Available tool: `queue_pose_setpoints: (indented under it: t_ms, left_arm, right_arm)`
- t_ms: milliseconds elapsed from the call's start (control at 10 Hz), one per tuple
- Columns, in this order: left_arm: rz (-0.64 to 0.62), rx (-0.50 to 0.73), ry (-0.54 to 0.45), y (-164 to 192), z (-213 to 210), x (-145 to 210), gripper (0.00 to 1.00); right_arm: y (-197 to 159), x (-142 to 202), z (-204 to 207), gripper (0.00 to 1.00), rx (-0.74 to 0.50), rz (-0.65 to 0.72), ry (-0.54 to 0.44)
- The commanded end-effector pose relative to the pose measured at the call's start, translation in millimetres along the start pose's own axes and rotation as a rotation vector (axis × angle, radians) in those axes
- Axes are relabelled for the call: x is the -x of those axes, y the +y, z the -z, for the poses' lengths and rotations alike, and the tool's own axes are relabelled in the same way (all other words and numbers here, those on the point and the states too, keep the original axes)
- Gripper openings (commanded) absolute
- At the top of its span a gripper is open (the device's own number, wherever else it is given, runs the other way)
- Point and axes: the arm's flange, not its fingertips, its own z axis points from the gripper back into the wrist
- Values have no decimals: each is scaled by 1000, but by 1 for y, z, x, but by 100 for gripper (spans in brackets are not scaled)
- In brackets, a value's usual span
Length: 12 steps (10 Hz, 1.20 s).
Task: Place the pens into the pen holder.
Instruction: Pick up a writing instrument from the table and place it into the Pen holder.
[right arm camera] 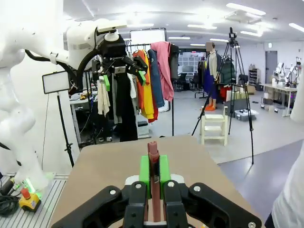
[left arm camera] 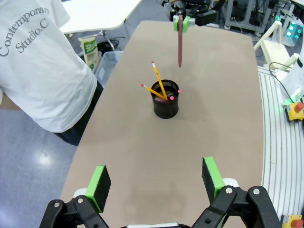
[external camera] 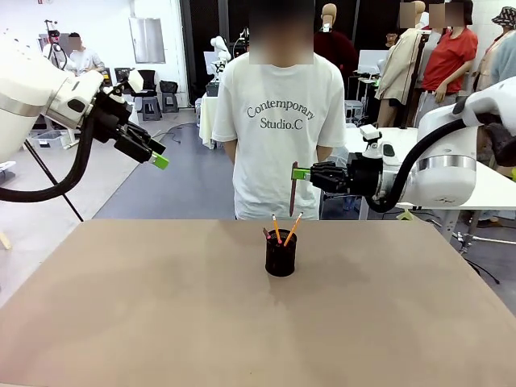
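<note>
Over the brown worktop (external camera: 121, 322), I'm holding the light, stiff pen (external camera: 293, 192) clamped in my right hand (external camera: 297, 173), left hand (left arm camera: 156, 183) apart.

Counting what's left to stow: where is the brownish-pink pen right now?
In the front view the brownish-pink pen hangs upright, pinched in the right tool, in the air above and slightly right of the pen holder, before the person's shirt.

We read "Contemporary Studio.C" in dark letters on the person's white T-shirt (external camera: 280, 121), at twelve o'clock across the table; we read no other text.
</note>
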Motion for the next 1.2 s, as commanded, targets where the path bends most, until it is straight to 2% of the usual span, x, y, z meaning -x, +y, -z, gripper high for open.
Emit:
queue_pose_setpoints:
  t_ms: [0,100,600,800,1100]
  left_arm:
    - [-2,-5,2,1,-2,1,100]
    - [-2,-5,2,1,-2,1,100]
    - [-2,-5,2,1,-2,1,100]
    - [-2,-5,2,1,-2,1,100]
    - [-2,-5,2,1,-2,1,100]
  right_arm:
    - [4,1,3,0,44,28,43]
    - [0,0,0,0,0,0,0]
    - [0,3,-1,0,7,3,10]
    - [1,16,15,0,10,-2,-18]
    - [-6,34,24,0,54,-65,41]
